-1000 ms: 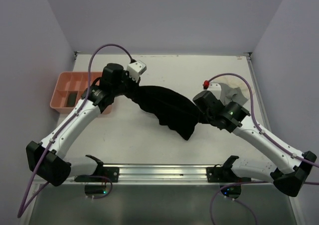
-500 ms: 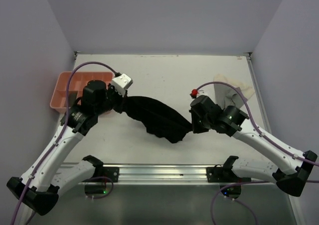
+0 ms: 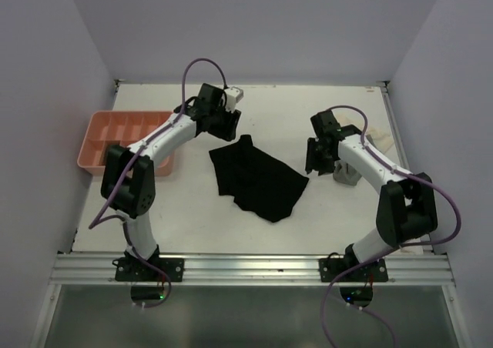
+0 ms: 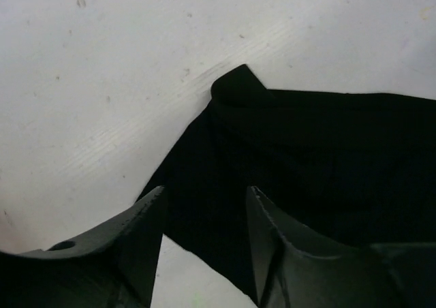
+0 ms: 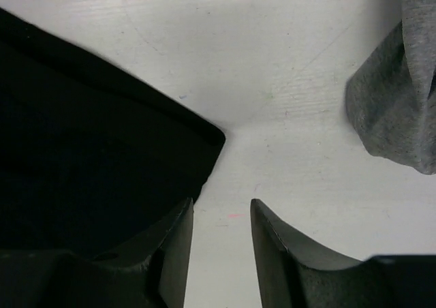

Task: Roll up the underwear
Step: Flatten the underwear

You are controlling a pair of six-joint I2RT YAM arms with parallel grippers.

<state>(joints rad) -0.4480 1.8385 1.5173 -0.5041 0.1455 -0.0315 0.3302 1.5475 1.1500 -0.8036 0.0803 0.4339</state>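
Underwear spread flat, both pincers empty

The black underwear [image 3: 258, 180] lies open mid-tabletop [image 3: 192, 217], with a grey pair [image 5: 398, 110] off to its right. The left pincer [image 4: 204, 202] hangs fingers apart over the far corner, the right pincer [image 5: 221, 212] fingers apart by the right corner. Looks thin, light and floppy, so I'd pinch an edge or corner; the middle would just bunch.

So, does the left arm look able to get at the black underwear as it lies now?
Probably yes: the left end effector hangs open over a corner of the black underwear, and nothing lies on or beside that corner.
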